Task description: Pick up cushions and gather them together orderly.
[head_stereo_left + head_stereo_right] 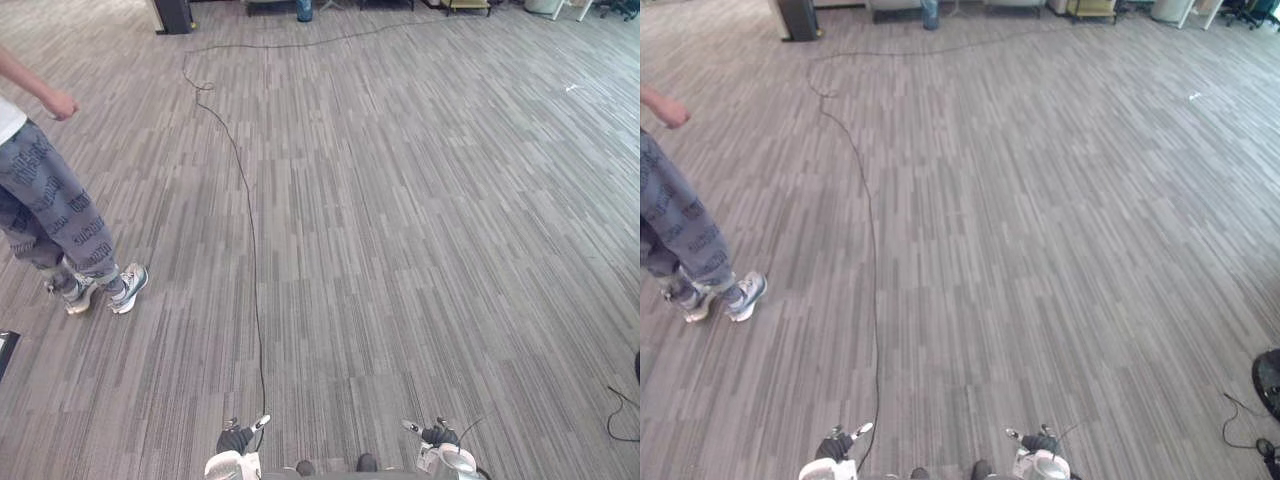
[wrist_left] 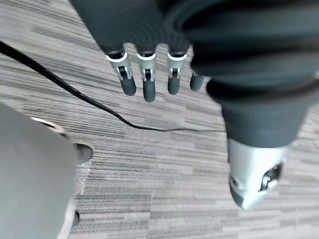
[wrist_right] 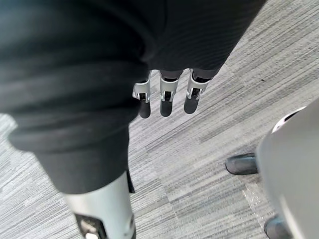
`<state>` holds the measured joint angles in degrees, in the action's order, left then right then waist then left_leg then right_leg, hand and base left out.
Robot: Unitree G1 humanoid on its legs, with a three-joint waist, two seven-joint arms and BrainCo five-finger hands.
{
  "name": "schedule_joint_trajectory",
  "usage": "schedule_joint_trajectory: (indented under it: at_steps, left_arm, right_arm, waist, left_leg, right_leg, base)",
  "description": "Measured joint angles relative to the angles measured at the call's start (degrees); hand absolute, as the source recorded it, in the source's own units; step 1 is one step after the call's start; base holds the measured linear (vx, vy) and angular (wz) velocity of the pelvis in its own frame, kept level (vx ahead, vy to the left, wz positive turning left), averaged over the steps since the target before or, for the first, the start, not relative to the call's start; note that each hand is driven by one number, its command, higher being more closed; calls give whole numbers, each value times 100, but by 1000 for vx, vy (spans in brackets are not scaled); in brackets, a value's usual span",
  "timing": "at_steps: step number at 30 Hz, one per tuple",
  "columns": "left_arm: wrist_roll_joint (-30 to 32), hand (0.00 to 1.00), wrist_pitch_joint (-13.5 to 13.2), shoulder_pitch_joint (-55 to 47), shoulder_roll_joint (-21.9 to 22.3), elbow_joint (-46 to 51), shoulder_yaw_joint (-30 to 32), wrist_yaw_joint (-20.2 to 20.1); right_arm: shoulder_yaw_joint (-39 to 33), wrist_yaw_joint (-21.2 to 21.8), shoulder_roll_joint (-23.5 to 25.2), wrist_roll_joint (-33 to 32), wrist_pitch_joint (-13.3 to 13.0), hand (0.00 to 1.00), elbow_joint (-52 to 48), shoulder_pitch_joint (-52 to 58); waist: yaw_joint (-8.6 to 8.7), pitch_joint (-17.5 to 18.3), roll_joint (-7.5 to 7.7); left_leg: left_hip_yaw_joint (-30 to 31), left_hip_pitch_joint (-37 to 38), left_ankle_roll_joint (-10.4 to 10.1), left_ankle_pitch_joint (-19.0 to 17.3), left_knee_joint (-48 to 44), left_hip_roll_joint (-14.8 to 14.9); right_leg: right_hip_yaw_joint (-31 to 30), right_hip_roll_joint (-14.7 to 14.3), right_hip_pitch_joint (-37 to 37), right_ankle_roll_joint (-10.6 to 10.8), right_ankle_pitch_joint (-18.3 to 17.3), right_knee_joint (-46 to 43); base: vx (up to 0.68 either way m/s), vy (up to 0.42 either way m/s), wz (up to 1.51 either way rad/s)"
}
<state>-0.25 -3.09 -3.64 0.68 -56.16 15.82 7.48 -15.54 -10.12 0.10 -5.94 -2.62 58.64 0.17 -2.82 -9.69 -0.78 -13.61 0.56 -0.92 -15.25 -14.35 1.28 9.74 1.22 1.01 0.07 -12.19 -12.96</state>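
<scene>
My left hand [image 1: 235,439] hangs low at the bottom edge of the left eye view, over striped grey carpet. In its wrist view the left hand [image 2: 145,79] has straight fingers pointing at the floor and holds nothing. My right hand [image 1: 440,436] hangs the same way a little to the right. Its wrist view shows the right hand [image 3: 167,97] with relaxed, straight fingers, open and holding nothing.
A person [image 1: 55,215] in patterned trousers and light sneakers stands on the left. A dark stand [image 1: 175,15] and furniture legs line the far wall. A black object [image 1: 1268,382] lies at the right edge. A dark flat item [image 1: 5,350] sits at the left edge.
</scene>
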Motion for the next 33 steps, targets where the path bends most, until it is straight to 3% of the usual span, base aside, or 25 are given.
schedule_joint_trajectory:
  at_steps: [3,5,6,7,10,12,13,15,17,18,19,21,23,25,27,29,30,32,33]
  left_arm:
    - [-111,0,15,20,39,173,200,-2]
    - [-239,0,5,13,130,376,505,-7]
    - [-292,0,-14,4,161,458,557,-2]
    - [-343,0,-30,8,159,554,553,-3]
    - [-438,0,-50,24,111,673,462,-12]
    - [-481,0,-97,29,114,755,455,-12]
    - [-501,0,-144,61,125,785,440,-10]
    - [-534,0,-167,68,105,808,373,-16]
    - [-440,0,-148,181,-57,808,349,-1]
    - [-431,0,-148,190,-134,794,326,2]
    - [-421,0,-142,226,-184,724,261,2]
    - [-312,0,-48,306,-287,461,37,9]
    - [-248,0,15,299,-250,362,-129,6]
    - [-219,0,14,317,-158,361,-133,5]
    - [-219,0,12,353,-96,337,-143,2]
    - [-215,0,29,440,-74,108,-230,-2]
    - [-208,0,30,485,-54,43,-226,-6]
    - [-188,0,20,545,-9,-35,-338,-16]
    - [-109,0,16,564,28,-107,-387,-28]
  right_arm:
    - [23,-2,-3,-87,-10,0,-194,84]
    - [35,-11,-25,-91,-11,0,-270,90]
    - [98,-22,-20,-92,-9,0,-346,99]
    - [229,-58,-22,-92,-10,0,-380,93]
    - [312,-117,-15,-95,39,0,-381,84]
    - [360,-133,-14,-93,76,0,-380,82]
    - [341,-137,-5,-92,98,0,-360,72]
    - [303,-137,3,-89,102,0,-337,105]
    - [211,-124,258,-68,124,0,-299,105]
    - [237,-119,349,-70,126,0,-283,117]
    - [215,-94,349,-35,139,0,-289,112]
    - [173,-93,348,43,131,0,-375,121]
    - [225,-66,334,47,91,0,-466,175]
    - [227,-45,342,116,34,0,-672,200]
    - [226,-4,346,142,-14,0,-883,198]
    - [203,9,326,149,-44,0,-1049,150]
    - [190,9,295,152,-46,0,-1003,118]
    - [140,27,186,207,-30,0,-833,71]
    - [87,41,97,300,-18,0,-713,46]
  waist:
    - [17,-102,2]
    - [-14,-241,-71]
    - [-40,-311,-21]
    - [-46,-307,-8]
    - [-70,-349,64]
    - [-101,-342,114]
    - [-160,-333,129]
    - [-266,-318,194]
    - [-290,-214,535]
    - [-336,-118,680]
    - [-356,-106,708]
    - [-324,-147,675]
    - [-293,-237,513]
    - [-249,-251,453]
    - [-141,-262,441]
    - [48,-268,441]
    - [63,-274,430]
    - [90,-298,391]
    - [133,-321,325]
  left_leg:
    - [-166,-719,35,-304,-1869,374]
    - [-201,-1284,218,91,-3432,751]
    - [-225,-1646,211,312,-4199,942]
    - [-266,-1909,82,177,-4373,1075]
    - [-484,-2368,-126,53,-3285,1166]
    - [-621,-2622,-216,142,-2389,1084]
    - [-664,-2717,-220,438,-1730,1020]
    - [-667,-2735,85,961,-1501,981]
    - [-905,-2808,382,403,-2003,840]
    - [-970,-2810,451,147,-2204,789]
    - [-1003,-2708,497,-19,-2287,759]
    - [-1016,-2008,521,-385,-2149,587]
    - [-964,-983,469,-667,-1712,486]
    - [-937,-271,379,-765,-1176,425]
    - [-889,234,240,-846,-797,410]
    - [-742,800,115,-934,-359,394]
    - [-706,967,112,-932,-193,390]
    - [-523,1461,91,-920,239,366]
    - [-228,1705,92,-920,347,400]
  right_leg:
    - [105,-11,74,-109,-433,-435]
    - [114,-102,-159,-165,-604,-518]
    - [92,-108,-336,-205,-687,-516]
    - [50,-87,-439,-199,-753,-498]
    - [-109,91,-643,-85,-787,-201]
    - [-216,256,-827,64,-795,144]
    - [-270,352,-1010,132,-774,389]
    - [-375,480,-1253,280,-834,602]
    - [-322,833,-1169,679,-709,327]
    - [-312,959,-997,783,-631,-98]
    - [-307,1035,-843,841,-527,-632]
    - [-461,1241,-115,902,228,-2908]
    - [-435,1174,632,752,212,-4984]
    - [-65,1095,1311,471,30,-5483]
    - [373,1017,2034,406,-151,-5138]
    - [801,905,2672,413,-90,-3711]
    - [896,810,2731,360,-1,-3112]
    - [901,561,2664,252,546,-1343]
    - [726,442,2591,-182,1450,-1120]
  base:
    - [37,-96,23]
    - [159,-71,1]
    - [230,5,-10]
    - [263,42,-17]
    - [365,104,-24]
    - [497,202,-28]
    - [441,210,-37]
    - [549,283,-38]
    - [733,367,-16]
    - [768,372,-11]
    - [734,351,-7]
    - [568,252,1]
    - [496,134,-4]
    - [481,76,-2]
    - [483,36,18]
    - [640,-61,40]
    - [570,-94,50]
    - [585,-128,65]
    - [845,-188,74]
